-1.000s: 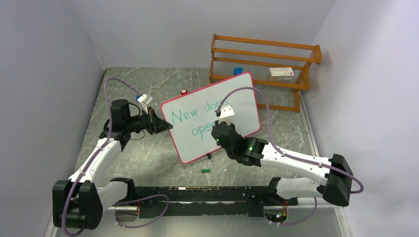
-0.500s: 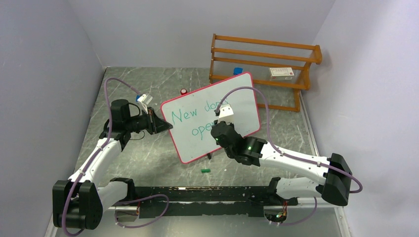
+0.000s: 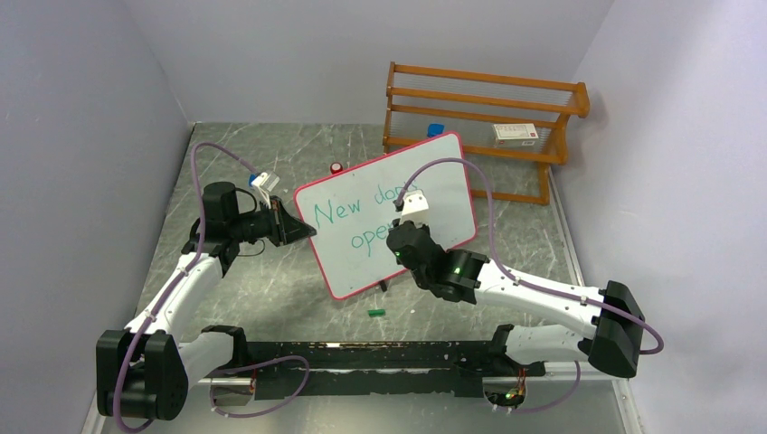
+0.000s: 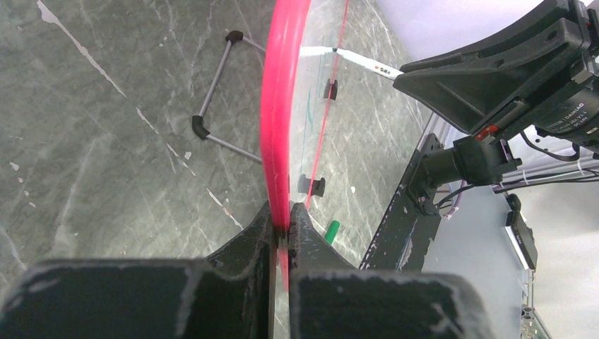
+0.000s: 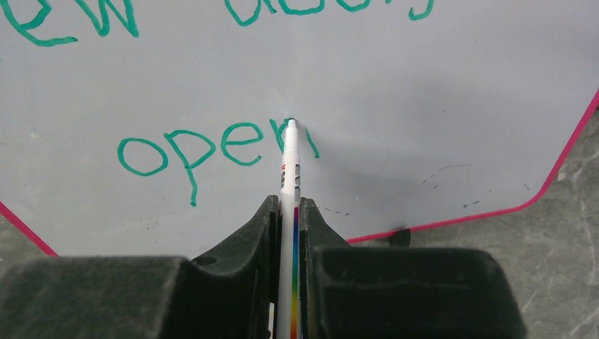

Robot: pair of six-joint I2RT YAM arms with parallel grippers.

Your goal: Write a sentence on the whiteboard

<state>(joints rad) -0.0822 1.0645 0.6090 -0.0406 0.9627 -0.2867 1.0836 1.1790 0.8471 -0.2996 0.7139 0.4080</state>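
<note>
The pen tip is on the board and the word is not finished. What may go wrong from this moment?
1. The left gripper pinches only the thin rim of the whiteboard; pen pressure might turn or slip the board and bend the stroke.
2. The right gripper holds the marker by a narrow grip, so it may tilt or slide back.

Top view: right arm [image 3: 452, 269] covers ends of both lines of the sentence [image 3: 348, 215]. Right wrist view: top line cut by upper edge, marker [image 5: 290, 159] tip masks part of last letter, barrel visible btwn right gripper [image 5: 289, 206] fingers. Far-right box [image 3: 516, 134] label too small to read.
</note>
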